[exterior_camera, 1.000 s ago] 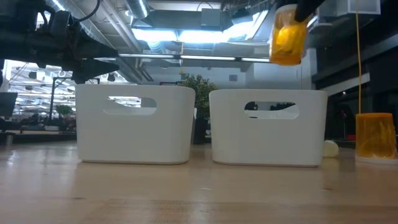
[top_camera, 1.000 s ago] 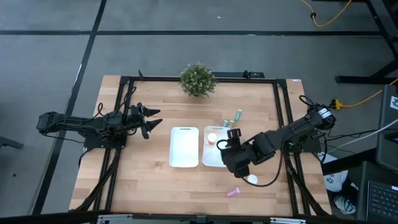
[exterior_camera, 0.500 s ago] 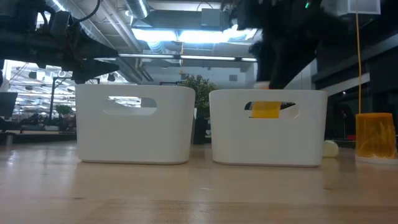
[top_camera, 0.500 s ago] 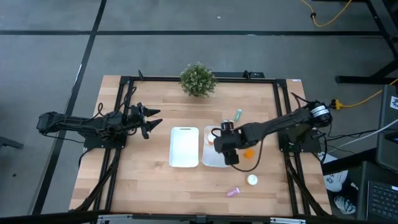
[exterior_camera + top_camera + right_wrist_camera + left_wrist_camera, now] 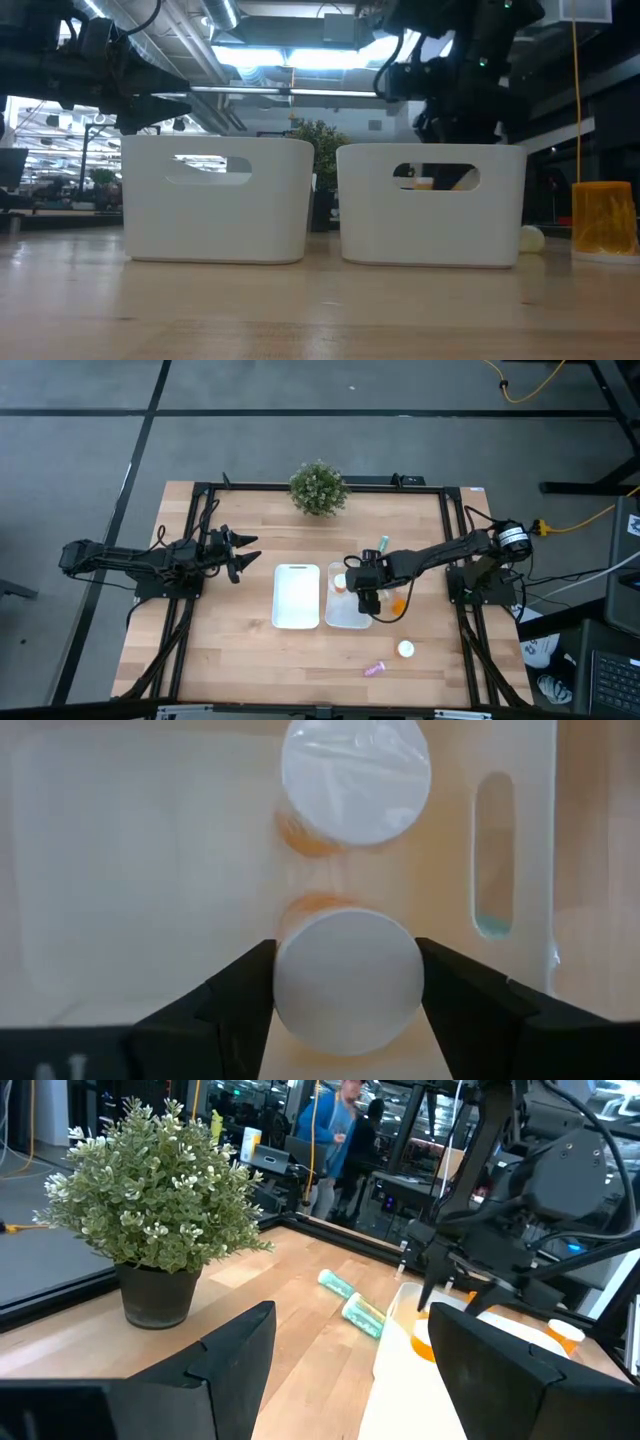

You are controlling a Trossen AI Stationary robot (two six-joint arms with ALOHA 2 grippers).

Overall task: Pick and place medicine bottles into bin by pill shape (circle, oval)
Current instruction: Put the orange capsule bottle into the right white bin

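The fingers [image 5: 240, 1010] of the right gripper [image 5: 366, 600] stood on either side of a white-capped orange bottle [image 5: 347, 982], their pads against the cap's sides, gripping it upright inside the right bin [image 5: 346, 622]. In the right wrist view a second capped orange bottle [image 5: 355, 780] stood in that same bin, just beyond the held one and apart from it. The right arm reached in from the surface's right edge, its wrist hanging directly over the right bin.

Beside the right bin, on its left, sat the left bin [image 5: 297, 597]. Two teal-green bottles [image 5: 352, 1300] lay on their sides on the wooden surface [image 5: 230, 650] just behind the right bin, toward a potted plant [image 5: 319, 488]. In front of the right bin and to its right, a white-capped bottle [image 5: 405, 649] stood upright, with a pink bottle [image 5: 374, 669] lying near it.

The left gripper [image 5: 243, 553] hovered well to the left of the left bin, its fingers [image 5: 235, 1355] spread apart and holding nothing.
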